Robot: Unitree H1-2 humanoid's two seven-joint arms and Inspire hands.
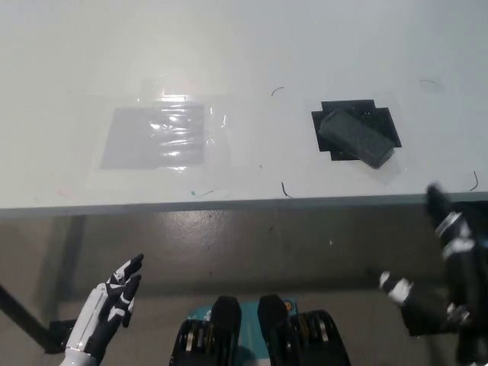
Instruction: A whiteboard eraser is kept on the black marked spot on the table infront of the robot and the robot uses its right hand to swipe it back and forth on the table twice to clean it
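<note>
The eraser (356, 138) lies tilted on its black mark (329, 114) for easy reach; my right robot hand (446, 259) moves spread wide just off the desk (244, 46) edge, left robot hand (114, 305) resting empty.

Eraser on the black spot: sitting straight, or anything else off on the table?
The eraser lies diagonally across the black marked spot, skewed to its edges. A few thin dark squiggles dot the table, and a taped clear sheet looks wrinkled. Right hand and left hand hover just off the table edge.
</note>
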